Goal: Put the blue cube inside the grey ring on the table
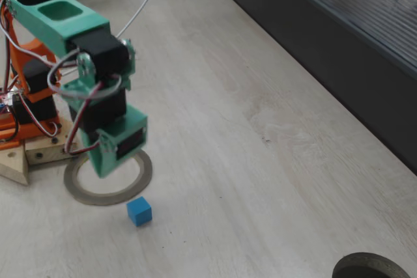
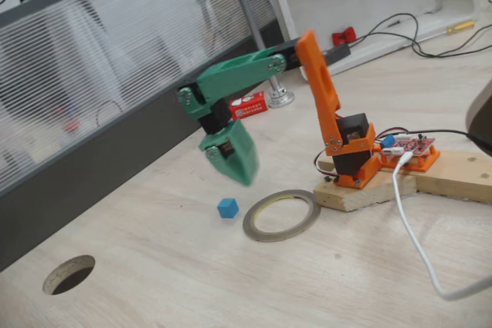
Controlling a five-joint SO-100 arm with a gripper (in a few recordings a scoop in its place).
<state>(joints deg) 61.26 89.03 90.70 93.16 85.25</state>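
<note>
The blue cube (image 1: 139,211) (image 2: 227,207) lies on the pale wood table (image 1: 260,161) (image 2: 192,282), just outside the grey ring (image 1: 104,200) (image 2: 254,230). The ring lies flat in front of the arm's base. My green gripper (image 1: 102,168) (image 2: 247,179) hangs tip-down above the table. In one fixed view it overlaps the ring's far edge; in the other it hovers just behind the cube. Its fingers look pressed together into one wedge, with nothing held. The cube and the gripper are apart.
The orange arm base sits on a wooden block (image 2: 361,193) (image 1: 13,164) beside the ring, with a white cable (image 2: 415,243) trailing off. A dark round hole (image 1: 371,266) (image 2: 69,274) is in the table. A dark ribbed panel (image 1: 339,43) (image 2: 77,113) borders one side.
</note>
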